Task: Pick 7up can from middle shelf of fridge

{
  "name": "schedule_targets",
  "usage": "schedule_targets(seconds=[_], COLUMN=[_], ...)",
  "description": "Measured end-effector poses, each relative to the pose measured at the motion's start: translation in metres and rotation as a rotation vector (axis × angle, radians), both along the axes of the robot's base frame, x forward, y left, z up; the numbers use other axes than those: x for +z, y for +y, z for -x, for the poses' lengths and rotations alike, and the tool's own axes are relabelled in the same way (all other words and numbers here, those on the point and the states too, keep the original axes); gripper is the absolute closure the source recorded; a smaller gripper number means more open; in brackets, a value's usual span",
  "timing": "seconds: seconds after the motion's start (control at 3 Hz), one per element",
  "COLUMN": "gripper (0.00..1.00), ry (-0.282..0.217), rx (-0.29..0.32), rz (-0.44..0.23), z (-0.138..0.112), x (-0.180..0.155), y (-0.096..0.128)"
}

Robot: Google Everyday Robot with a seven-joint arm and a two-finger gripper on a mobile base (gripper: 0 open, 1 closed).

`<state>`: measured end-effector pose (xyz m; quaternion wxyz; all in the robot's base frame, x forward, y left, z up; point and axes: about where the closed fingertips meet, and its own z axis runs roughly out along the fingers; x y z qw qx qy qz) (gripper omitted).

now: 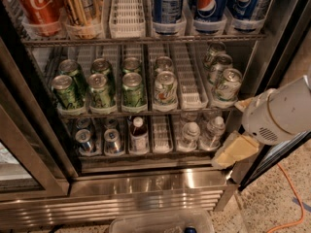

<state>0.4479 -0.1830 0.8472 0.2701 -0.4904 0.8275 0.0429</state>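
The 7up can (pixel 165 87) is kept at the front of its lane on the fridge's (pixel 146 112) middle shelf, within easy reach. The tool (pixel 239 141) is held at the right edge; its grip is open and empty.

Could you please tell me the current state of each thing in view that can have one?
fridge: door open.
middle shelf: stocked with cans, one lane bare.
7up can: upright at the front of its lane, not gripped.
green cans: upright, in the lanes left of the 7up can.
claw: open and empty, outside the fridge at the right, about level with the middle shelf.
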Motion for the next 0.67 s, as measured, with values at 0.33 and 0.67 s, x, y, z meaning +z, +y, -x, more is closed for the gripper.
schedule_targets(seconds=[0.33, 0.67], gripper=[0.0, 0.0], ry=[0.007, 0.007], rx=[0.0, -0.006], rz=[-0.004, -0.024], z=[-0.0009, 0.0028], x=[-0.0037, -0.0114], y=[-0.0002, 0.0048])
